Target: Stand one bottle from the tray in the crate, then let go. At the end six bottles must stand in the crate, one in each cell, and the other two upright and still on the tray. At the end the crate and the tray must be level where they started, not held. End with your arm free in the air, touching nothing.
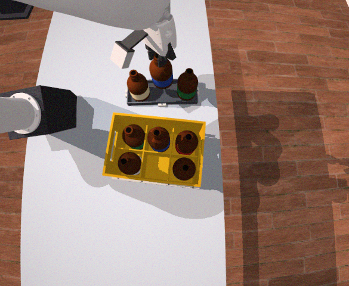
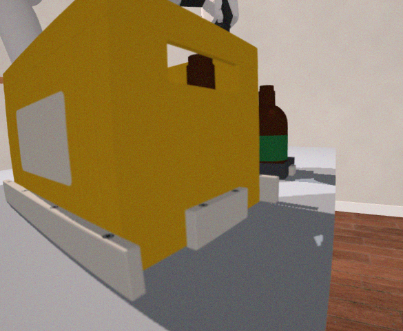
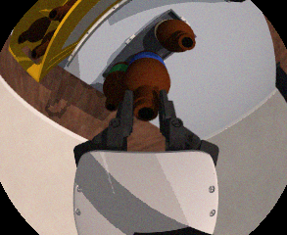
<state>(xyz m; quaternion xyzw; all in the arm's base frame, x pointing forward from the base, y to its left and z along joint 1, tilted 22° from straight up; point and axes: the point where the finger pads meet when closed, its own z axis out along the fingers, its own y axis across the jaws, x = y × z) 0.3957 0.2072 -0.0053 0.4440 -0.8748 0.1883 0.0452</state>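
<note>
A yellow crate (image 1: 154, 151) with six cells stands mid-table and holds several brown bottles; its front middle cell (image 1: 157, 166) is empty. A dark tray (image 1: 161, 96) lies behind it. A cream-label bottle (image 1: 137, 85) and a green-label bottle (image 1: 187, 83) stand on the tray. My gripper (image 1: 160, 58) is shut on the neck of the blue-label bottle (image 1: 160, 72) and holds it raised above the tray's middle. In the wrist view the fingers clamp that bottle's neck (image 3: 146, 85). In the exterior view the crate (image 2: 133, 132) hides most of the tray; the green-label bottle (image 2: 272, 132) shows beside it.
My own arm's grey base column stands on a black mount at the left, near the crate. Pale blocks (image 2: 215, 217) sit against the crate's base. The table's right edge (image 1: 217, 123) runs close to the crate and tray.
</note>
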